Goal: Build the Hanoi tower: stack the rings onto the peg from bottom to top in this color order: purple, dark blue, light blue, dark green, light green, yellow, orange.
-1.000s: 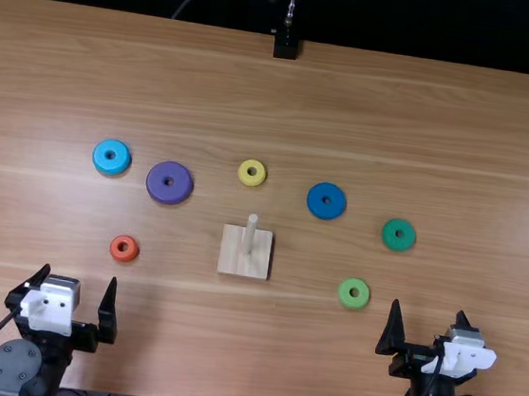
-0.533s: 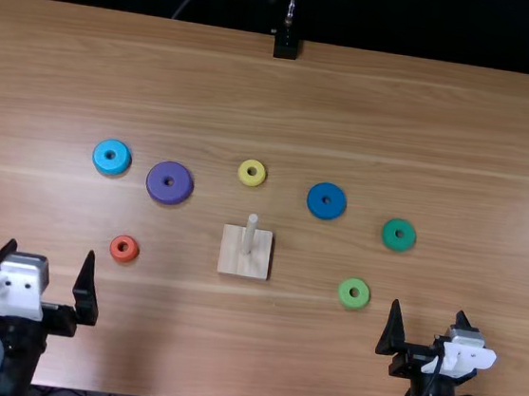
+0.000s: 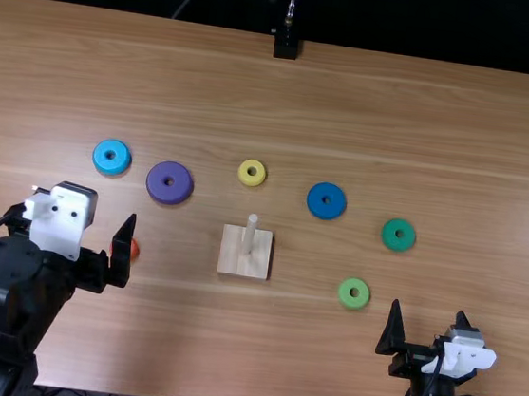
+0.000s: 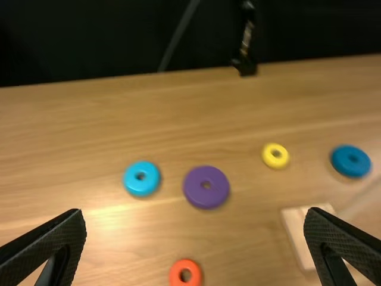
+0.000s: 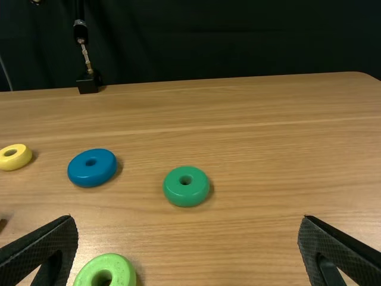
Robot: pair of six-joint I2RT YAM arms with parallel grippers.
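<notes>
Hanging with fingers apart, your left gripper [image 4: 193, 220] is near the light blue ring [image 3: 101, 162], orange ring [image 3: 135, 250] and purple ring [image 3: 155, 186], probably because purple goes first. Next come the yellow ring [image 3: 251, 181], bare peg [image 3: 249, 239] — central for both arms — dark blue ring [image 3: 315, 207], light green ring [image 3: 344, 299], dark green ring [image 3: 390, 240] and right gripper [image 3: 428, 310], fingers parted. From above, a left finger hides much of the orange.

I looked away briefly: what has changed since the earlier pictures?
The left gripper first shifted leftward, then moved forward from the near edge; in the top view it now partly hides the orange ring. Nothing was gripped or released. The right gripper, peg and rings stayed put.
</notes>
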